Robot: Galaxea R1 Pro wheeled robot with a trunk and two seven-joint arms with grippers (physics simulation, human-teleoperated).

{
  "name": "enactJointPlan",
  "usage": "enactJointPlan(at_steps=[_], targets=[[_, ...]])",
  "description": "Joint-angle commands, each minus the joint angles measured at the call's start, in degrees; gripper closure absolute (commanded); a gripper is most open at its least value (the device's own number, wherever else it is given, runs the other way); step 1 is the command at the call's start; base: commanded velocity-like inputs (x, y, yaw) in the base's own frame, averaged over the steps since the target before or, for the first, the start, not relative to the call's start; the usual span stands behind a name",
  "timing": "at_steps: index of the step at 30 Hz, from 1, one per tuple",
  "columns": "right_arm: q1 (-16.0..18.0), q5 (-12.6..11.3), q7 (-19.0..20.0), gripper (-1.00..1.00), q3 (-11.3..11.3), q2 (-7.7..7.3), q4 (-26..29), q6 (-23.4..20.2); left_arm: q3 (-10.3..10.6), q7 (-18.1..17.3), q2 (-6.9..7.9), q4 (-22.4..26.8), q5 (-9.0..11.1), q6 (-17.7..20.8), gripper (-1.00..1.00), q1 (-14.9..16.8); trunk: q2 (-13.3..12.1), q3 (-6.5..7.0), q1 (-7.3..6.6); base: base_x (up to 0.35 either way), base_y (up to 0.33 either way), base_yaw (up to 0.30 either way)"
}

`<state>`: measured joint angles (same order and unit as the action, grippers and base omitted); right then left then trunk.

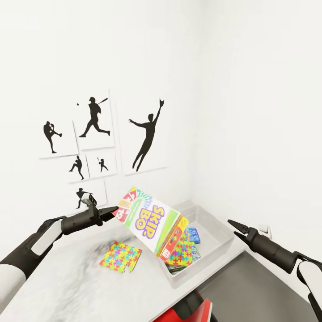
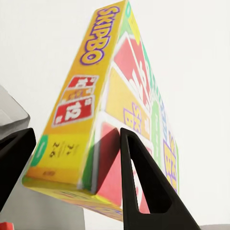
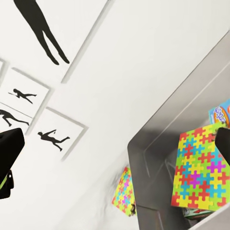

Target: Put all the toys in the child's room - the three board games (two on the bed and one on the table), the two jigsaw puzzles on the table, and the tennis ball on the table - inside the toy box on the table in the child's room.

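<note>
My left gripper [image 1: 111, 210] is shut on the upper corner of the white Skip-Bo board game [image 1: 150, 221], which tilts steeply with its lower end down in the toy box [image 1: 217, 229]. In the left wrist view the fingers [image 2: 143, 191] flank the box [image 2: 91, 96]. A jigsaw puzzle [image 1: 184, 254] and a blue board game [image 1: 193, 235] lie in the toy box. The other jigsaw puzzle [image 1: 120, 257] lies flat on the table [image 1: 62, 281], left of the box. My right gripper [image 1: 233, 225] hovers open beside the toy box's right end. The tennis ball and the bed are out of view.
White walls meet in a corner behind the toy box, with black athlete silhouette pictures [image 1: 96, 118] on the left wall. A lower dark grey surface [image 1: 255, 281] adjoins the table on the right. A red and dark object [image 1: 192, 311] sits at the bottom edge.
</note>
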<state>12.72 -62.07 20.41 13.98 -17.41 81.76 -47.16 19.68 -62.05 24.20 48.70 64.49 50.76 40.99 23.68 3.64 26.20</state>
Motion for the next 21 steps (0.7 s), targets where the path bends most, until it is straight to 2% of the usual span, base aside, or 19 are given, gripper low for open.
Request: enactJointPlan(at_steps=[1, 21], targets=[[0.03, 0.12, 0.24, -1.00, 0.08, 0.01, 0.01, -0.30, 0.22, -0.03, 0.06, -0.06, 0.38, 0.30, 1.00, 0.05, 0.04, -0.03, 0.03, 0.040, 0.000, 0.000], [0.00, 0.13, 0.28, -1.00, 0.40, -0.04, 0.19, -0.30, 0.18, -0.01, -0.02, -1.24, 0.47, 0.26, 1.00, 0.05, 0.04, -0.03, 0.03, 0.004, 0.000, 0.000]])
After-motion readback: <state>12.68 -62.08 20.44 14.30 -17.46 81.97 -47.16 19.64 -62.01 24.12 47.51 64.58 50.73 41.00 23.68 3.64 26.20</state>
